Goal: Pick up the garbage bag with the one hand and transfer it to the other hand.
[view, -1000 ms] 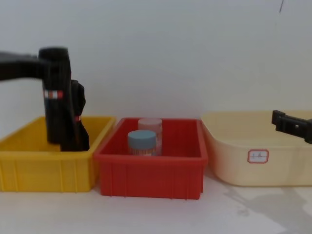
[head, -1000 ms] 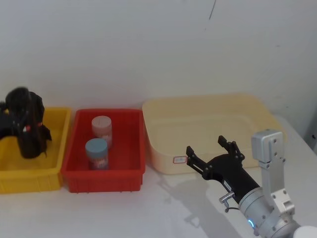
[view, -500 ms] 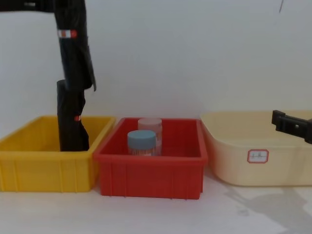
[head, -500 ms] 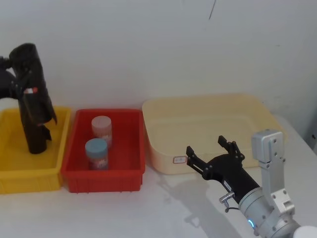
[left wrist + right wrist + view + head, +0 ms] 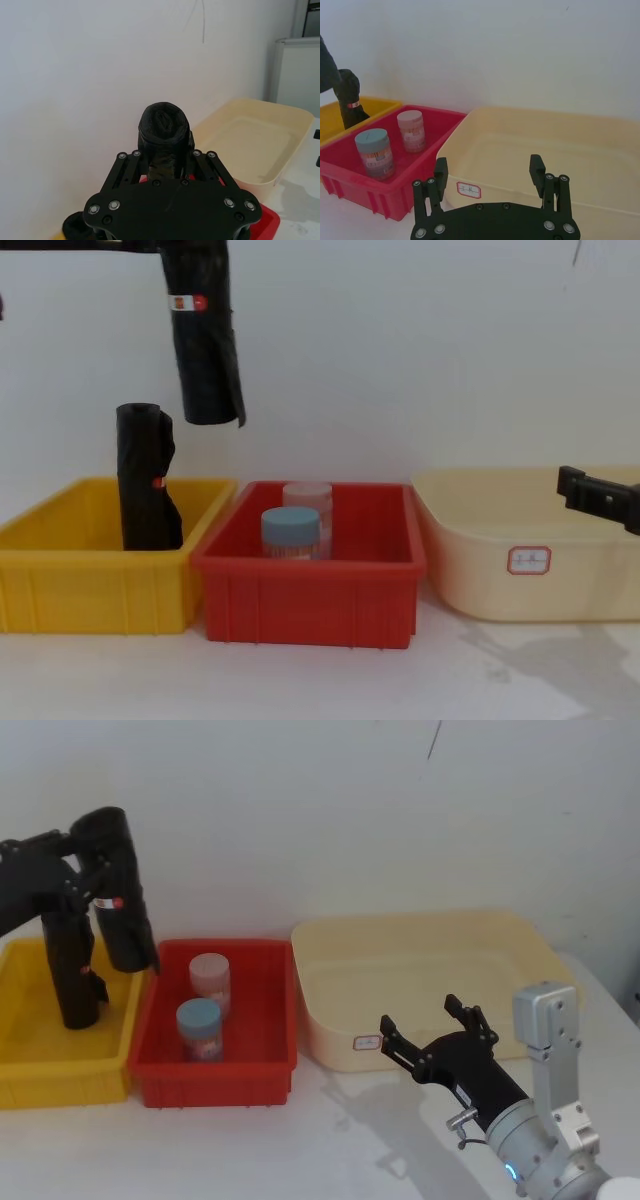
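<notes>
High over the seam between the yellow bin [image 5: 60, 1075] and the red bin [image 5: 215, 1075], the garbage bag [image 5: 120, 890] hangs clear of everything below it, tilted a little, lower end toward the red bin. Left claw [image 5: 97, 892] is clamped on the bag's upper part, beside the red-and-white label band; the left wrist view confirms it, a finger pressed to each side of the roll. Second, lumpier black roll [image 5: 72, 970] stands upright in the yellow bin, untouched and apart from the lifted bag. Two jars [image 5: 203, 1005] sit in the red bin, not involved. Right claw [image 5: 425, 1020] waits low over the desk [image 5: 330, 1150] in front of the cream tub [image 5: 420, 935], fingers spread and empty, well apart from the bag with the whole red bin between them. Judgement on progress: the pick-up half looks done, with the bag out of its bin and firmly held. The hand-over half is not yet begun. What remains is bringing bag and right claw together, closing the right claw on a free stretch of the roll, likely the lower half, and then opening the left.
</notes>
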Tool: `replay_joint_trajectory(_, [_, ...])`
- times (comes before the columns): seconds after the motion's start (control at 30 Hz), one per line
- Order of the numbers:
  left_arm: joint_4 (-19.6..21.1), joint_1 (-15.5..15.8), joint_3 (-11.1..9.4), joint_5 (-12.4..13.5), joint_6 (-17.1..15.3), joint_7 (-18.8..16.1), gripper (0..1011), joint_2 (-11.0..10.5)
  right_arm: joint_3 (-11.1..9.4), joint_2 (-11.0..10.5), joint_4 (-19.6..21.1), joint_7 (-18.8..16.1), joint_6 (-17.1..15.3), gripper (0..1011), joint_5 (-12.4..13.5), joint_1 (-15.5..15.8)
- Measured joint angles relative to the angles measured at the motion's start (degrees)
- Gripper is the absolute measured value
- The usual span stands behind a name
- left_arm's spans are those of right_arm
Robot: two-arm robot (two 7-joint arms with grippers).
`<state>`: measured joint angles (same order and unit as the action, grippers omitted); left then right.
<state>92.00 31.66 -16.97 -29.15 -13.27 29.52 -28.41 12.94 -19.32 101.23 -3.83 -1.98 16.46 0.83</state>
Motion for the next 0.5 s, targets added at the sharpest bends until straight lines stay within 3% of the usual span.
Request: replay_joint_trajectory(0.5, [-5.9,5.5,-5.2,1.8,1.4,1.0,365,3.7,-0.5,-0.1,2.0,-2.1,-5.2,1004,2.2,-1.9])
